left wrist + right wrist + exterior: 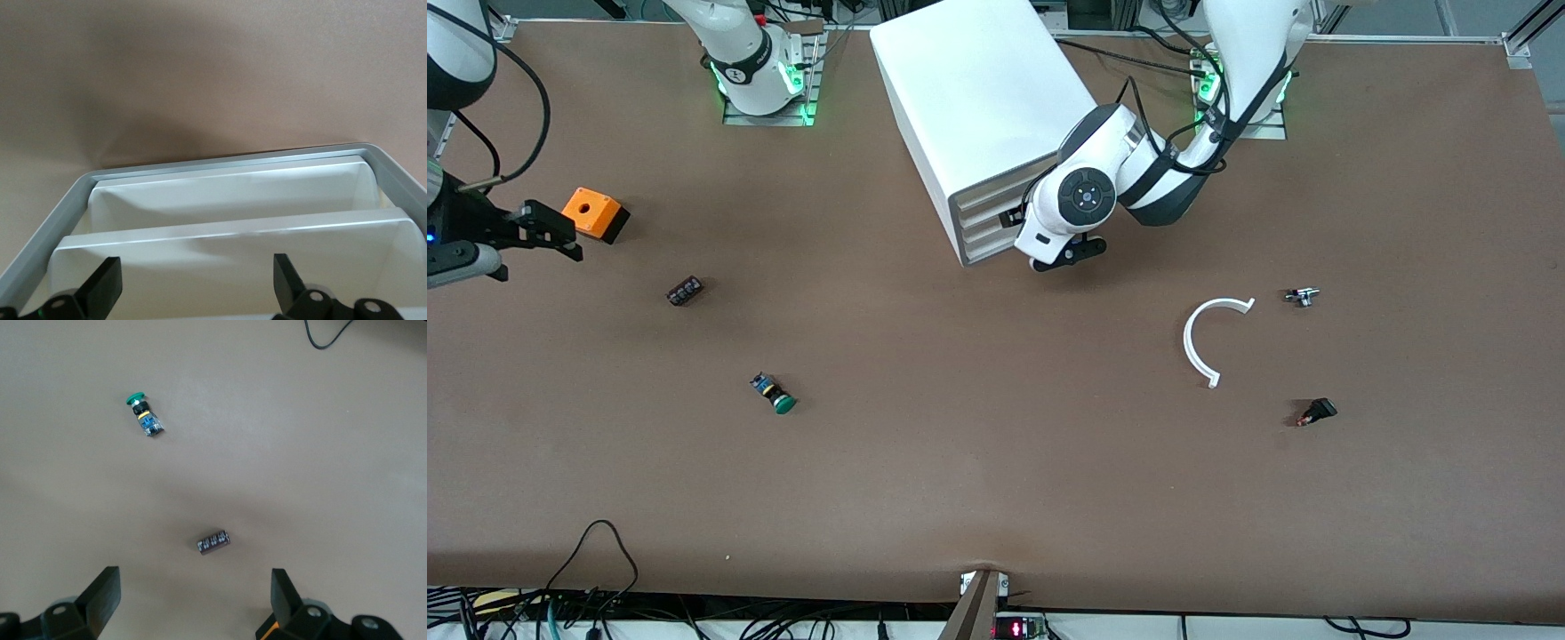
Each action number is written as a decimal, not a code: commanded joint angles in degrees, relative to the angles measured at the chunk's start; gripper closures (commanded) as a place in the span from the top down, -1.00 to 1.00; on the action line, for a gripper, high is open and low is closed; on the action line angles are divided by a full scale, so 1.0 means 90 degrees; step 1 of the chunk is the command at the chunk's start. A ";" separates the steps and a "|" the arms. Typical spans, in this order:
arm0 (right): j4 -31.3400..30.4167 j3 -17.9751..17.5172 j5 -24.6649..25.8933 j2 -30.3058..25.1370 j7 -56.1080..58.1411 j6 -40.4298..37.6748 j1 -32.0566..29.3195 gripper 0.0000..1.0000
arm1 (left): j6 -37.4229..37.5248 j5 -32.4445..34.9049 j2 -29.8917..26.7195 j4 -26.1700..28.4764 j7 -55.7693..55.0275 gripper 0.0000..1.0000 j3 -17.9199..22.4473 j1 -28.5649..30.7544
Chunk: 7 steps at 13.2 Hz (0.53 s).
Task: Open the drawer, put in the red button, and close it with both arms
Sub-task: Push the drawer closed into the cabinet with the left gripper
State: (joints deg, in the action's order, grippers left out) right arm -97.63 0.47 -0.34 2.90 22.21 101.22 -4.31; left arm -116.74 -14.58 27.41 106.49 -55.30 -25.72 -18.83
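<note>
The white drawer cabinet [978, 98] stands at the back middle of the table, its stacked drawer fronts [987, 213] looking flush and closed. My left gripper [1016, 219] is right in front of those fronts, open. In the left wrist view the white drawer lips [233, 233] fill the space ahead of the open left gripper [197, 287], which holds nothing. The red button [1317, 412] lies on the table toward the left arm's end, nearer the camera. My right gripper [559, 236] hangs open and empty beside an orange box [596, 214].
A green-capped button [774, 393] [143, 413] and a small dark component [685, 291] [213, 542] lie toward the right arm's end. A white C-shaped piece [1199, 342] and a small metal part [1302, 296] lie near the red button.
</note>
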 commanded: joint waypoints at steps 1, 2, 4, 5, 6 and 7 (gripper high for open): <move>0.0018 0.0045 -0.0010 -0.0137 0.0013 -0.0425 -0.0010 1.00 | 0.0332 -0.0051 -0.0067 -0.0385 0.0129 1.00 0.0035 0.0061; 0.0028 0.0045 -0.0030 -0.0156 0.0003 -0.0436 -0.0010 1.00 | 0.0692 0.0220 -0.0076 -0.0687 0.0138 1.00 0.0074 0.0080; 0.0047 0.0045 -0.0040 -0.0176 0.0042 -0.0446 -0.0010 1.00 | 0.1482 0.1399 -0.0067 -0.1312 0.0148 1.00 0.0045 0.0149; 0.0047 0.0026 -0.0040 -0.0176 0.0013 -0.0475 -0.0010 1.00 | 0.1815 0.1666 -0.0067 -0.1566 0.0225 1.00 0.0045 0.0236; 0.0057 0.0016 -0.0040 -0.0185 0.0022 -0.0485 -0.0010 1.00 | 0.2060 0.1698 -0.0067 -0.1781 0.0526 1.00 0.0055 0.0314; 0.0057 0.0025 -0.0030 -0.0186 0.0061 -0.0485 -0.0010 1.00 | 0.2266 0.1708 -0.0067 -0.1948 0.0877 1.00 0.0074 0.0508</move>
State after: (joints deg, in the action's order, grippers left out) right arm -97.49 0.83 -0.36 1.90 22.24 98.02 -4.33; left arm -100.47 -0.89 26.65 92.43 -52.39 -25.19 -16.35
